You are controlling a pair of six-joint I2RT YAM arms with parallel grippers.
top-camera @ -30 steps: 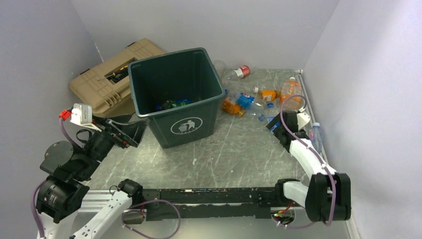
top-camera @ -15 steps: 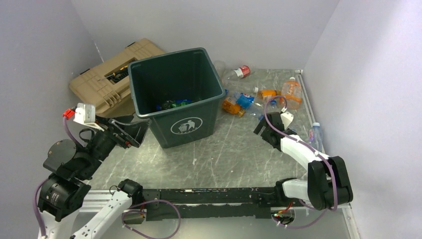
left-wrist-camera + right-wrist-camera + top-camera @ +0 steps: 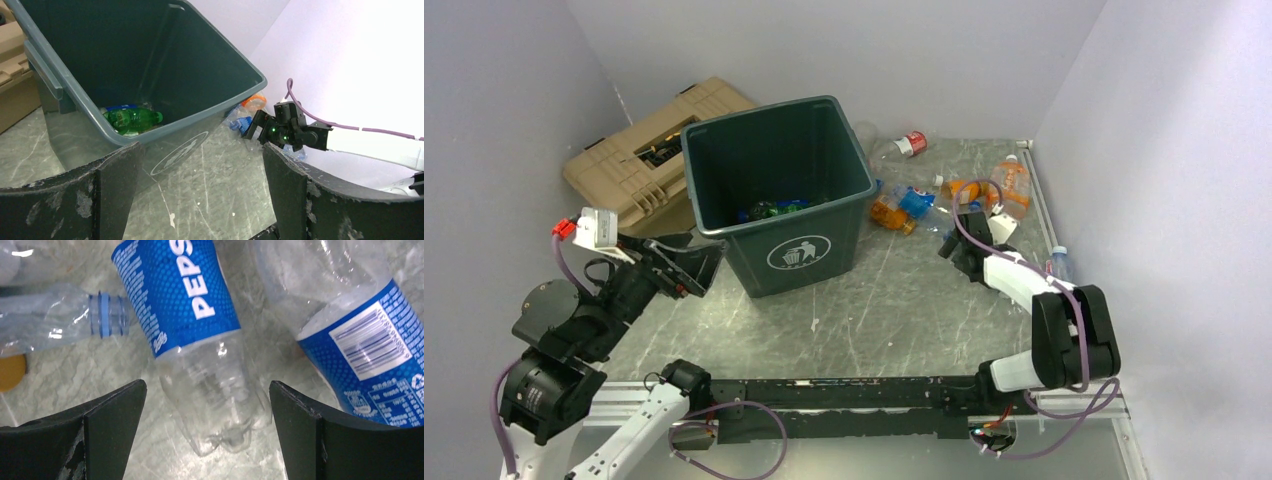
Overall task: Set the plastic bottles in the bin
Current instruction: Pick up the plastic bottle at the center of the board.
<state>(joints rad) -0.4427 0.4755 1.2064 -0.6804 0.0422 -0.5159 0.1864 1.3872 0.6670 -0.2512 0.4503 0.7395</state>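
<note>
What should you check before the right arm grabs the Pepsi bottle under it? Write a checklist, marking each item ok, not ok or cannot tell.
1. Right jaws open: ok.
2. Pepsi bottle centred between them: ok.
3. Barcode bottle clear of the jaws: cannot tell; it lies close beside one.
4. Jaws low enough to grip: cannot tell.
5. Bin upright, mouth uncovered: ok.
6. Left jaws empty, off the bin mouth: ok.

Black-and-white arms [image 3: 1014,280] — purple cables [image 3: 350,126], scuffed black jaws
</note>
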